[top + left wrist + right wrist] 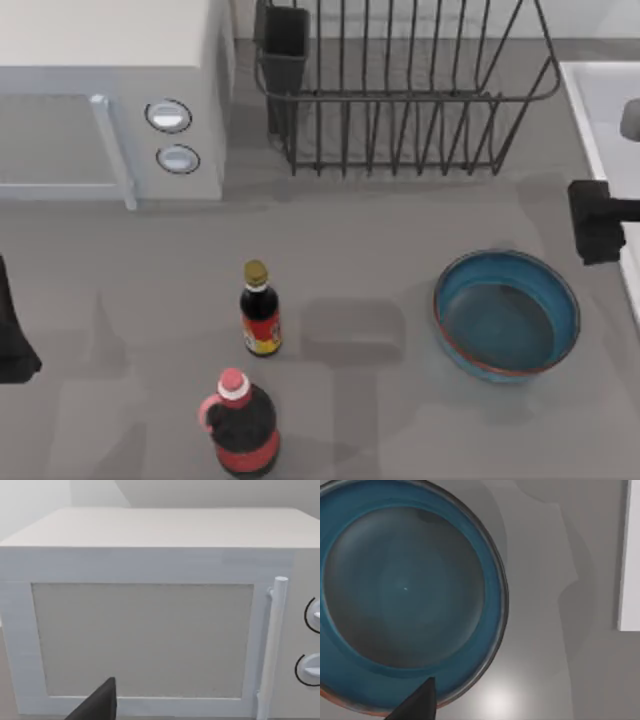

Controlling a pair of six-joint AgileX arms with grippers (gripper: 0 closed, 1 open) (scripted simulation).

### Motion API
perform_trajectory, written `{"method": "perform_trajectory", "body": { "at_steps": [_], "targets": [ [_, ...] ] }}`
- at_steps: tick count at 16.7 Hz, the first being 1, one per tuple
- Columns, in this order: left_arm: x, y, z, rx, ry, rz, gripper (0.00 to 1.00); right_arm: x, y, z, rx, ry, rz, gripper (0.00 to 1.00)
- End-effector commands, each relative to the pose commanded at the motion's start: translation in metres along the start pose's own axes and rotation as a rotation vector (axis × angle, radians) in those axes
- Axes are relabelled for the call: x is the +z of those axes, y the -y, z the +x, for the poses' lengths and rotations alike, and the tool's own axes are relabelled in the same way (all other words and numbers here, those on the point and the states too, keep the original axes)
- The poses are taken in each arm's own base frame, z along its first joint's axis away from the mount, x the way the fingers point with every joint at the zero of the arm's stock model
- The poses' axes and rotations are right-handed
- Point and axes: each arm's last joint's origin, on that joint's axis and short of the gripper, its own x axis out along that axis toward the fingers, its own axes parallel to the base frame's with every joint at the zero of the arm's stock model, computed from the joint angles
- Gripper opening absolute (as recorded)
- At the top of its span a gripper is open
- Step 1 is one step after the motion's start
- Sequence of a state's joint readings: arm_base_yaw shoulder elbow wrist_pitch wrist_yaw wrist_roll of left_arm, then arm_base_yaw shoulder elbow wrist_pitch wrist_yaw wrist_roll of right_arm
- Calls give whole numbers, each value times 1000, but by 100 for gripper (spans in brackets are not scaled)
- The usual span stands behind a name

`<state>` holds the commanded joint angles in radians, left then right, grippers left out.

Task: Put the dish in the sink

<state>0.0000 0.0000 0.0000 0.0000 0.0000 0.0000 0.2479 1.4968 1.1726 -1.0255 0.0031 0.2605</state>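
Note:
The dish (507, 315) is a round, shallow blue bowl with a thin reddish rim, standing upright on the grey table at the right. Seen close from above in the right wrist view, the dish (405, 595) holds nothing. My right gripper (597, 220) hangs above the table just beyond the dish's far right side, between it and the sink (590, 100), whose white raised rim runs along the table's right edge. A strip of that sink rim (628, 555) lies beside the dish. My left gripper (12, 335) is parked at the table's left edge.
A white microwave (110, 100) fills the back left, and the left wrist view faces the microwave door (142, 640). A dark wire dish rack (400, 90) stands at the back middle. A small dark sauce bottle (260, 310) and a red-capped bottle (240, 425) stand front centre.

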Motion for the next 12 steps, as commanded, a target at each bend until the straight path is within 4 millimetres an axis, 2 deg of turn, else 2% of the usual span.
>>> {"method": "perform_trajectory", "body": {
  "at_steps": [2, 5, 12],
  "targets": [
    [0, 0, 0, 0, 0, 0, 100, 17, -12, 12, -24, -103, 0, 100],
    [0, 0, 0, 0, 0, 0, 100, 33, -24, 23, -47, -190, 0, 100],
    [0, 0, 0, 0, 0, 0, 100, 38, -26, 26, -53, -212, 4, 100]
  ]
}}
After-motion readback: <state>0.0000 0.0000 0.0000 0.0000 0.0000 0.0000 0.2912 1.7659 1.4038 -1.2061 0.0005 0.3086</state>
